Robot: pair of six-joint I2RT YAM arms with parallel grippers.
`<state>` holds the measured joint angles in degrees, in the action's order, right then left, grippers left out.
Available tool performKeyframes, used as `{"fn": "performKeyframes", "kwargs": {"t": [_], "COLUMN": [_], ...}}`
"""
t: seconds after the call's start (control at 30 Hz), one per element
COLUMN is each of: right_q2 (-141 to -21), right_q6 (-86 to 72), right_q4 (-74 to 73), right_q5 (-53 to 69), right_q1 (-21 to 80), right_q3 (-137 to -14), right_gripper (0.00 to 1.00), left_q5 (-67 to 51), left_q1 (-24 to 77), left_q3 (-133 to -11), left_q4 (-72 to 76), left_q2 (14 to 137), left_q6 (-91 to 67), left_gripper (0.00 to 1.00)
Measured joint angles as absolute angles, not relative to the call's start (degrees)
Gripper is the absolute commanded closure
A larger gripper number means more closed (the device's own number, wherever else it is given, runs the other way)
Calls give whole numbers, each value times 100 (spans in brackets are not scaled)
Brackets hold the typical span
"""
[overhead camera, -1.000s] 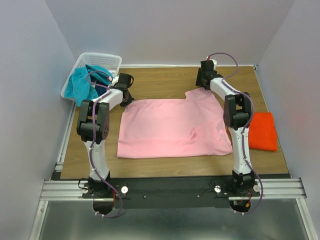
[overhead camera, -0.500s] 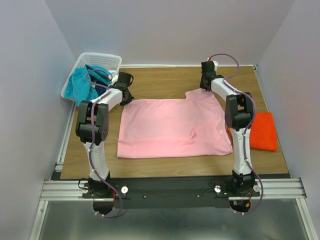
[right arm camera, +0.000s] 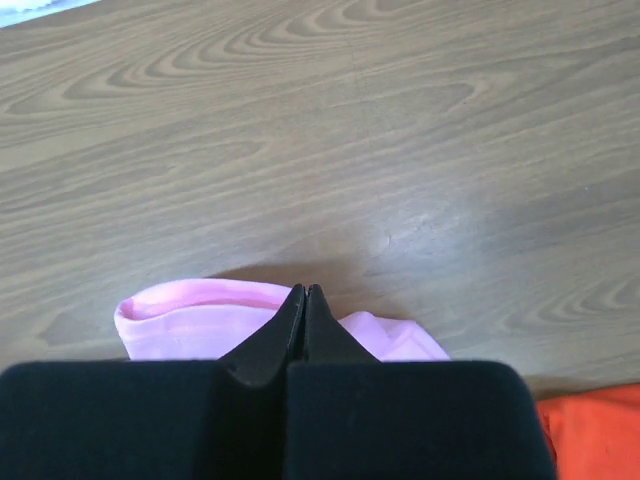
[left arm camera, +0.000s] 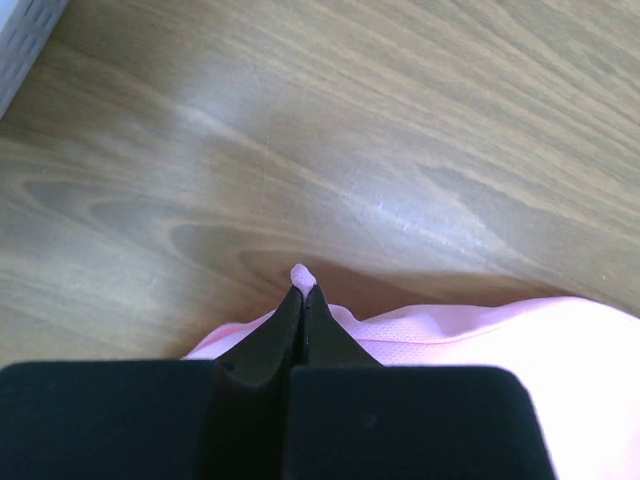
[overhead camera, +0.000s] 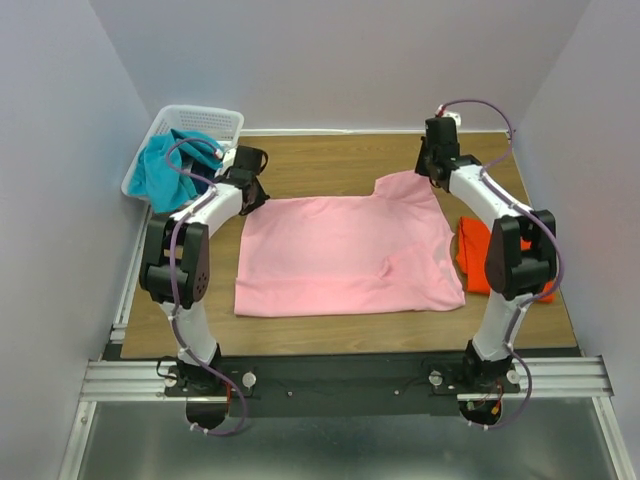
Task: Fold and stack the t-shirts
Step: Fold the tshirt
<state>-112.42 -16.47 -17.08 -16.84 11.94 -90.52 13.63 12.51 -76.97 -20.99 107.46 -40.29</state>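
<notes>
A light pink t-shirt (overhead camera: 345,255) lies spread flat on the wooden table. My left gripper (overhead camera: 256,198) is at the shirt's far left corner. In the left wrist view the left gripper (left arm camera: 303,290) is shut, with a nub of pink cloth (left arm camera: 300,273) poking out past the tips. My right gripper (overhead camera: 432,176) is at the far right corner. In the right wrist view the right gripper (right arm camera: 304,290) is shut on the pink hem (right arm camera: 190,310). A folded orange t-shirt (overhead camera: 472,255) lies at the right, partly hidden behind the right arm.
A white basket (overhead camera: 215,118) at the far left holds a teal garment (overhead camera: 165,172) that hangs over its rim. Pale grey walls stand close on both sides. Bare wood (overhead camera: 330,160) lies beyond the pink shirt.
My right gripper has shut on the shirt's far right corner and moved up and slightly right, its elbow swinging out over the orange shirt. The left gripper has stayed shut in place.
</notes>
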Motion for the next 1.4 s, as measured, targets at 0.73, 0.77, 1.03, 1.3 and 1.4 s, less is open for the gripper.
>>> {"fn": "performKeyframes", "kwargs": {"t": [0.73,0.77,1.03,1.3,1.4], "right_q2": [-7605,-7511,-6611,-6038,-5913], "right_q6": [-2196,-2206,-2248,-2329,-2381], "right_q4": [-1704,-1754,-2375,-2777,-2869], "right_q5": [-1555,-1555,-1468,-1345,-1286], "right_q1": [1293,1293,1308,1308,1308], "right_q3": [-5642,-5581,-5129,-4915,-4783], "right_gripper": [99,99,99,99,99], "left_q5": [1378,1391,1555,1584,1584], "left_q1": [1343,1350,1352,1352,1352], "left_q3": [-5638,-5544,-5384,-5004,-4866], "left_q4": [-1728,-1723,-1728,-1702,-1647], "left_q2": [9008,8923,8621,8235,8208], "left_q6": [-4233,-4252,-4322,-4342,-4340], "left_gripper": [100,100,100,100,100]}}
